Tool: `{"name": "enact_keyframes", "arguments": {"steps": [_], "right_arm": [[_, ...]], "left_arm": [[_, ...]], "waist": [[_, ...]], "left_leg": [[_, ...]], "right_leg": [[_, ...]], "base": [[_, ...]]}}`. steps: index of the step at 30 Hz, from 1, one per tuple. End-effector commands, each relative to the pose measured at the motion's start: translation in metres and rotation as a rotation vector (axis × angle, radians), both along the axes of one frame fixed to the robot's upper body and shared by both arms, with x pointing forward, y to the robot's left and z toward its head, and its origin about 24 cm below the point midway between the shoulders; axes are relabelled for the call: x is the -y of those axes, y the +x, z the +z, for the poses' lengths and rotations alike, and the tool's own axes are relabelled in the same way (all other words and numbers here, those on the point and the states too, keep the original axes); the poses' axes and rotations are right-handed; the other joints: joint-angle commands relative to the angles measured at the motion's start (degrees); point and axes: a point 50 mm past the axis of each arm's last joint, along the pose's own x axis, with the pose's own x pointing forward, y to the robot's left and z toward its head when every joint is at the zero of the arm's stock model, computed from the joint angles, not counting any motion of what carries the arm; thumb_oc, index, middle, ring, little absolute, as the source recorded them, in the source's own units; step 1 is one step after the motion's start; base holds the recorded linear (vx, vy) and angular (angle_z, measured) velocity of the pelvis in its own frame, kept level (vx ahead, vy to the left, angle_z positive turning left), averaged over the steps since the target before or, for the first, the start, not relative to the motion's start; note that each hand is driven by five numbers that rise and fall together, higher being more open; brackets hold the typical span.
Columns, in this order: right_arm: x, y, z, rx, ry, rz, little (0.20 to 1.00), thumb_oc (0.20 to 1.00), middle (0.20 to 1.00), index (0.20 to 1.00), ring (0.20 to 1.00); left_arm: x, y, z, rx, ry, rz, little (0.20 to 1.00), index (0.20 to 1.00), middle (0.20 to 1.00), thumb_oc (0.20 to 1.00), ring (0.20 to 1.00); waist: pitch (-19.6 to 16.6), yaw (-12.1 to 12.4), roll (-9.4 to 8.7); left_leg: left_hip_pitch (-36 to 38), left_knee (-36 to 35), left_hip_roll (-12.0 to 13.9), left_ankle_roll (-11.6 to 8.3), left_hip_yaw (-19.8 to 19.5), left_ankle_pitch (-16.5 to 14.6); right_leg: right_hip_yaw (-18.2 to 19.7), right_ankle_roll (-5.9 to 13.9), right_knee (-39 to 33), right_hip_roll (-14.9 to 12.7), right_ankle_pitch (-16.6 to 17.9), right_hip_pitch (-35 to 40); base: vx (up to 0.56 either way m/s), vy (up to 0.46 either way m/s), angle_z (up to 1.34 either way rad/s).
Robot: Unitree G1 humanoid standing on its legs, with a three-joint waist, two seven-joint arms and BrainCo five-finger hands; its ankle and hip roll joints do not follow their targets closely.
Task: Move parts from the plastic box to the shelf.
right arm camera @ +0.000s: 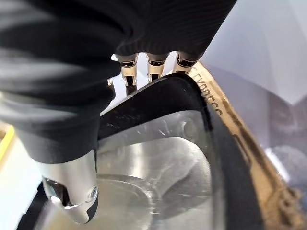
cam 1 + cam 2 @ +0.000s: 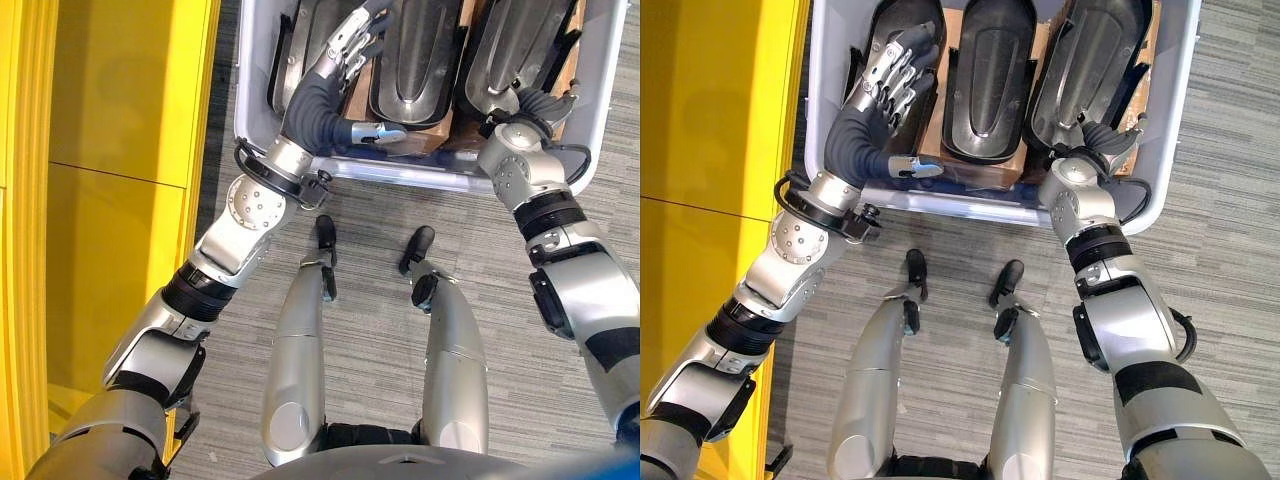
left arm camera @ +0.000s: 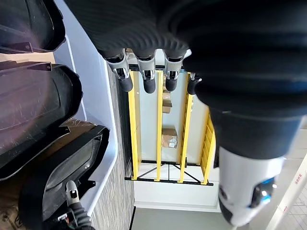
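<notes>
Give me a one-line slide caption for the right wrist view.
Right hand open around the rim of a dark moulded part inside the plastic box.

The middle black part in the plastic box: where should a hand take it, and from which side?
Probably by its raised rim at the near end, coming from above. The middle part stands in the plastic box packed between two others, so its long sides are shut in; the near rim is exposed. The left hand hovers open over the neighbouring part; the right hand has its fingers behind another's edge.

Three parts (image 2: 991, 80) side by side in box (image 2: 1175, 150); shelf (image 2: 700, 150) left.
</notes>
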Motion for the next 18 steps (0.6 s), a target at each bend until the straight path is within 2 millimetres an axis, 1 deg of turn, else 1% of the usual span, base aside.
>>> {"name": "enact_keyframes", "arguments": {"steps": [1, 2, 3, 4, 5, 6, 7, 10, 12, 18], "right_arm": [[-0.009, 0.002, -0.065, -0.294, -0.004, 0.198, 1.000, 1.000, 1.000, 1.000, 1.000], [-0.008, 0.002, -0.067, -0.325, -0.016, 0.207, 0.959, 0.959, 0.959, 0.959, 0.959], [-0.004, 0.001, -0.074, -0.413, -0.063, 0.243, 0.865, 0.865, 0.865, 0.865, 0.865], [0.000, 0.001, -0.081, -0.502, -0.117, 0.303, 0.614, 0.614, 0.614, 0.614, 0.614], [0.005, -0.001, -0.086, -0.584, -0.175, 0.331, 0.216, 0.216, 0.216, 0.216, 0.216], [0.007, -0.002, -0.087, -0.616, -0.195, 0.346, 0.200, 0.200, 0.200, 0.200, 0.200], [0.009, -0.004, -0.093, -0.674, -0.194, 0.377, 0.200, 0.200, 0.200, 0.200, 0.200], [0.020, -0.010, -0.103, -0.799, -0.102, 0.420, 0.200, 0.200, 0.200, 0.200, 0.200], [0.024, -0.012, -0.105, -0.798, -0.065, 0.421, 0.200, 0.200, 0.200, 0.200, 0.200], [0.029, -0.011, -0.102, -0.779, -0.039, 0.417, 0.200, 0.200, 0.200, 0.200, 0.200]], "left_arm": [[0.007, -0.012, 0.016, 0.079, -0.042, -0.073, 1.000, 1.000, 1.000, 1.000, 1.000], [0.006, -0.012, 0.016, 0.078, -0.041, -0.074, 1.000, 1.000, 1.000, 1.000, 1.000], [0.006, -0.012, 0.015, 0.076, -0.038, -0.074, 1.000, 1.000, 1.000, 1.000, 1.000], [0.005, -0.011, 0.015, 0.074, -0.037, -0.075, 1.000, 1.000, 1.000, 1.000, 1.000], [0.004, -0.011, 0.015, 0.071, -0.033, -0.076, 1.000, 1.000, 1.000, 1.000, 1.000], [0.004, -0.011, 0.016, 0.071, -0.030, -0.078, 1.000, 1.000, 1.000, 1.000, 1.000], [0.003, -0.011, 0.015, 0.071, -0.022, -0.078, 1.000, 1.000, 1.000, 1.000, 1.000], [0.003, -0.011, 0.015, 0.063, -0.007, -0.087, 1.000, 1.000, 1.000, 1.000, 1.000], [0.003, -0.010, 0.015, 0.059, -0.002, -0.085, 1.000, 1.000, 1.000, 1.000, 1.000], [0.000, -0.010, 0.016, 0.057, -0.009, -0.080, 1.000, 1.000, 1.000, 1.000, 1.000]], "waist": [[-1.86, 2.69, 2.91], [-1.86, 2.74, 2.86], [-1.86, 2.97, 2.78], [-1.86, 3.19, 2.66], [-1.86, 3.35, 2.47], [-1.86, 3.48, 2.45], [-1.86, 3.71, 2.32], [-1.86, 4.55, 1.98], [-1.86, 4.82, 1.89], [-1.86, 5.13, 1.95]], "left_leg": [[-1.28, -0.38, -3.28, -1.72, -2.32, -0.02], [-1.34, -0.31, -3.25, -1.72, -2.36, -0.02], [-1.49, -0.19, -3.16, -1.74, -2.45, 0.04], [-1.57, -0.18, -3.22, -1.74, -2.64, 0.11], [-1.77, 0.06, -3.10, -1.79, -2.81, 0.26], [-1.85, 0.20, -3.14, -1.78, -2.94, 0.23], [-2.00, 0.39, -3.10, -1.75, -3.11, 0.24], [-2.28, 0.78, -2.97, -1.77, -3.64, 0.31], [-2.40, 0.74, -2.95, -1.72, -3.86, 0.46], [-2.79, 0.68, -2.77, -1.70, -3.99, 0.61]], "right_leg": [[-0.89, 4.55, 3.51, 2.09, 0.25, -0.63], [-0.93, 4.56, 3.54, 2.07, 0.29, -0.66], [-1.10, 4.53, 3.57, 2.01, 0.39, -0.68], [-1.25, 4.47, 3.49, 2.02, 0.44, -0.62], [-1.32, 4.47, 3.73, 1.92, 0.65, -0.77], [-1.40, 4.46, 3.79, 1.87, 0.64, -0.76], [-1.57, 4.47, 3.92, 1.79, 0.74, -0.78], [-2.49, 4.45, 3.87, 1.65, 1.02, -0.49], [-2.78, 4.49, 4.03, 1.61, 1.11, -0.52], [-3.00, 4.42, 4.19, 1.69, 1.03, -0.70]], "base": [[0.00, 0.000, 0.00], [0.00, 0.000, 0.00], [0.01, -0.031, 0.01], [0.02, -0.044, 0.02], [0.03, -0.044, 0.02], [0.03, -0.050, 0.03], [0.02, -0.055, 0.03], [0.02, -0.073, 0.07], [0.01, -0.016, 0.03], [0.00, -0.005, 0.03]]}}
